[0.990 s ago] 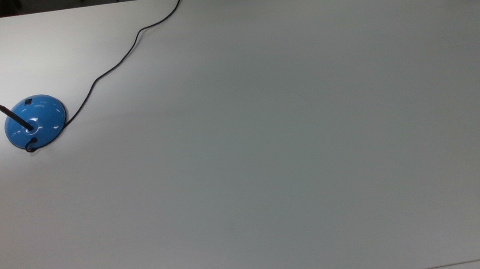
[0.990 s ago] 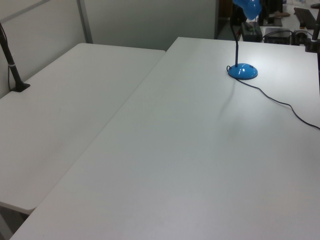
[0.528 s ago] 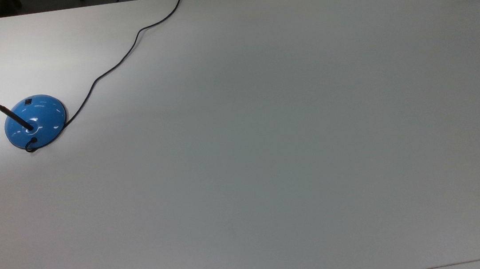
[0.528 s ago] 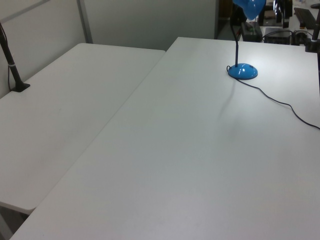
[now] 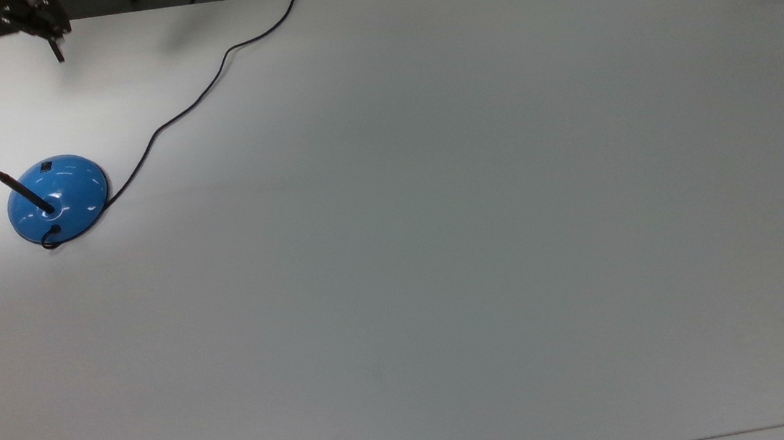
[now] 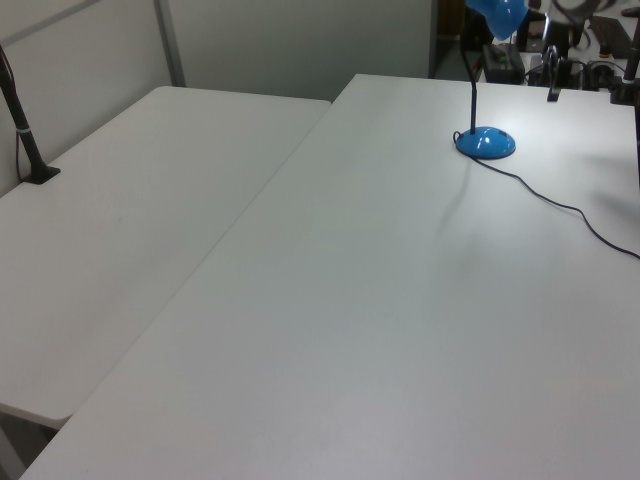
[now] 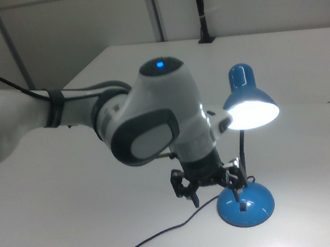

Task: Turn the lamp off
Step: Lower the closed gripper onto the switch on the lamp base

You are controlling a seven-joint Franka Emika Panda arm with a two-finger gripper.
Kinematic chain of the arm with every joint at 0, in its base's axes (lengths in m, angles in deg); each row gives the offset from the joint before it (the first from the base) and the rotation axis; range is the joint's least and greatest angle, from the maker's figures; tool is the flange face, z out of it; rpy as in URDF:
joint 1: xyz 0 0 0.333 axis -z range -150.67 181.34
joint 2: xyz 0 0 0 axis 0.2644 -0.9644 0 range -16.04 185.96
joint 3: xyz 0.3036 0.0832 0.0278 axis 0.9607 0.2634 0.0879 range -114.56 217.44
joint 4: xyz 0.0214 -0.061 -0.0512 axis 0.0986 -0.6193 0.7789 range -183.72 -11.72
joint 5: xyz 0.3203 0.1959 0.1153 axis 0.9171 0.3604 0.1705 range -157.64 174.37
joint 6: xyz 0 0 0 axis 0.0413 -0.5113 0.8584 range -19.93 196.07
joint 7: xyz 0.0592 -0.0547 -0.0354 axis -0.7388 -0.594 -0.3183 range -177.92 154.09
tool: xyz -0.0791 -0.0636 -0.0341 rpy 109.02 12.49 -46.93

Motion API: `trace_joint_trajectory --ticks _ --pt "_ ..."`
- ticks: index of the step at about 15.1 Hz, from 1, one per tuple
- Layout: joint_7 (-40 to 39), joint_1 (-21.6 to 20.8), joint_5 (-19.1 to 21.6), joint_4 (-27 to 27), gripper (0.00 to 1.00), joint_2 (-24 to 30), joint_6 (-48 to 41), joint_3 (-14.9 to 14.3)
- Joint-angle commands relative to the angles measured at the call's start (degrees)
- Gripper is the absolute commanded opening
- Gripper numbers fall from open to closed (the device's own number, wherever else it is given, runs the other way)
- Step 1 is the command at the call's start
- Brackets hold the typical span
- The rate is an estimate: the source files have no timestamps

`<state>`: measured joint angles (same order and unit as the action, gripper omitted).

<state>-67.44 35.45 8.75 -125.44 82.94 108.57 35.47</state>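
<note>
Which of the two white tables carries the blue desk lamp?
The white table on the left view's right; the blue desk lamp stands near its far edge.

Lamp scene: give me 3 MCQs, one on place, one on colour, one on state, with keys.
1. In the top view, the lamp base sits: A) near the top view's left edge B) centre C) near the top view's right edge
2. The lamp's shade is: A) red B) blue C) white
3. The lamp is: A) lit B) dark C) tipped over

Key: 1 A, its base is far toward the top view's left on the table. 2 B, the shade is blue. 3 A, the shade glows in the right view, with the open gripper beside the base.
</note>
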Motion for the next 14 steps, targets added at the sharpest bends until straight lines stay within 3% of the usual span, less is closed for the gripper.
trace_joint_trajectory --ticks 1,3,4,7,11,14 --pt "-0.38 0.28 8.56 -1.99 0.38 -2.64 6.87 -0.03" --pt "-0.47 0.28 11.03 -2.42 0.07 -3.79 9.42 -0.03" --pt "-0.55 0.36 12.26 -3.21 0.01 -3.88 11.00 -0.03" --pt "-0.64 0.45 16.39 -4.89 0.00 -5.71 17.15 -0.03" --pt "-0.56 0.54 16.93 -4.80 0.00 -9.32 22.43 0.06" --pt "-0.82 0.54 19.82 -4.80 0.00 -11.08 26.04 0.06"
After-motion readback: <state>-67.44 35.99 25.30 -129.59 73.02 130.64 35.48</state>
